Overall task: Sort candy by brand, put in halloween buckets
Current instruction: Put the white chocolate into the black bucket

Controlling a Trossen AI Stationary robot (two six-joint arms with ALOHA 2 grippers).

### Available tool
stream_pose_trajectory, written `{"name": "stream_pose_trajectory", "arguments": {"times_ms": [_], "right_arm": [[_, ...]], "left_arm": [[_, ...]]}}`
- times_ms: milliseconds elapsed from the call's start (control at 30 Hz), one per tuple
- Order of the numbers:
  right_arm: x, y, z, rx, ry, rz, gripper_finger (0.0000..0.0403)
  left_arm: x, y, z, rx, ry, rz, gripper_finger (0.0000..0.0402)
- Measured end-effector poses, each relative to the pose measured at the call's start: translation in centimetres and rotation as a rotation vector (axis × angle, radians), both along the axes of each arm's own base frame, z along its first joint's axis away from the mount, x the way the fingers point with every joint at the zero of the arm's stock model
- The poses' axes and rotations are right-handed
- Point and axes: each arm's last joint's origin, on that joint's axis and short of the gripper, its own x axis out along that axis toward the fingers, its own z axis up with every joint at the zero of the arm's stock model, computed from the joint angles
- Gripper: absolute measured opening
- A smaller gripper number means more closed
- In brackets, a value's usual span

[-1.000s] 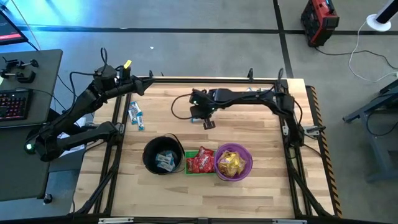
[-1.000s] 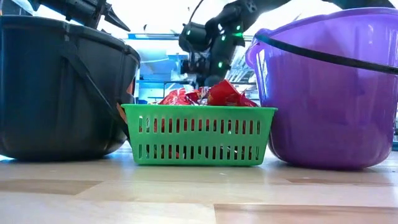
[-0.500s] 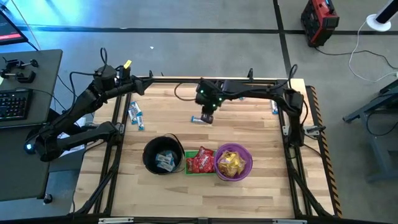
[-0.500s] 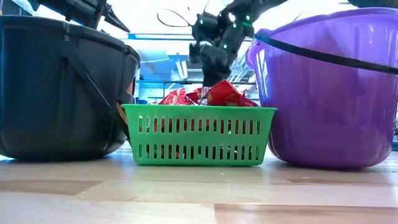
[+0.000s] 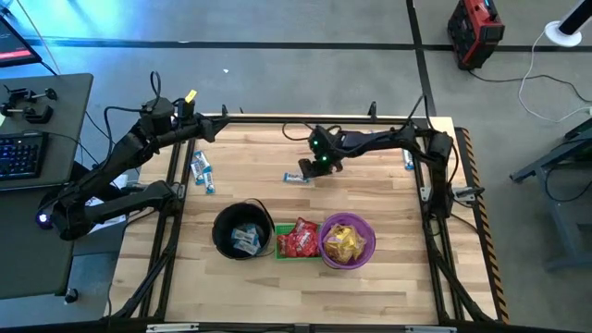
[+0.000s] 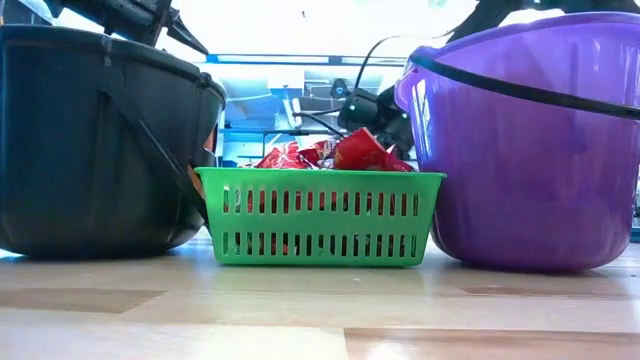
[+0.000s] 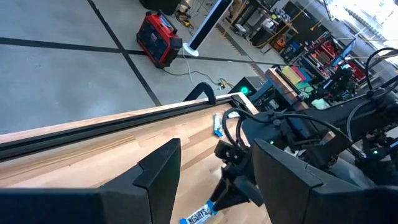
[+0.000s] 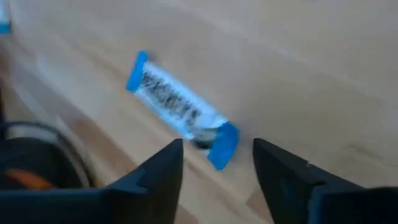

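A blue-and-white candy (image 5: pixel 296 177) lies flat on the wood in mid-table. My right gripper (image 5: pixel 317 167) stands open just to its right. In the right wrist view the candy (image 8: pixel 180 112) lies ahead of the right gripper (image 8: pixel 217 152), its near end close to the fingertips without touching them. Near the front edge stand the black pail (image 5: pixel 242 231) holding blue-and-white candy, the green basket (image 5: pixel 296 240) holding red candy, and the purple bucket (image 5: pixel 347 241) holding yellow candy. My left gripper (image 5: pixel 197 127) hangs open over the far left corner (image 7: pixel 216 149).
Three more blue-and-white candies (image 5: pixel 203 172) lie near the left edge below my left arm, and one (image 5: pixel 408 161) lies by the right rail. In the low view the basket (image 6: pixel 320 215) sits between the pail (image 6: pixel 100 140) and the purple bucket (image 6: pixel 530 140). Bare wood lies between the buckets and the mid-table candy.
My right gripper has drawn back toward the table's far right and come down lower. The blue-and-white candy that was at its tip now lies on the table, apart from it.
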Motion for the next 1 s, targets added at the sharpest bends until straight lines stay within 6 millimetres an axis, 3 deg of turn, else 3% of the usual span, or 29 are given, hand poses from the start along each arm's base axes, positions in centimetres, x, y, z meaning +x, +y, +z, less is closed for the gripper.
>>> {"name": "stream_pose_trajectory", "arguments": {"times_ms": [200, 600, 767, 1000], "right_arm": [[0.0, 0.2, -0.1, -0.029, 0.026, -0.054, 0.0212], [1.2, 1.5, -2.0, 0.015, 0.066, -0.196, 0.0181], [1.2, 1.7, -2.2, 0.012, 0.086, -0.233, 0.013], [1.3, 2.4, -2.4, -0.048, 0.117, -0.229, 0.0018]], "left_arm": [[0.0, 0.0, 0.0, 0.0, 0.0, 0.0, 0.0186], [0.1, 0.1, -0.1, -0.003, 0.003, -0.001, 0.0186], [0.1, 0.1, -0.1, 0.005, 0.008, -0.004, 0.0186], [0.1, 0.1, -0.1, 0.023, 0.02, -0.01, 0.0186]]}}
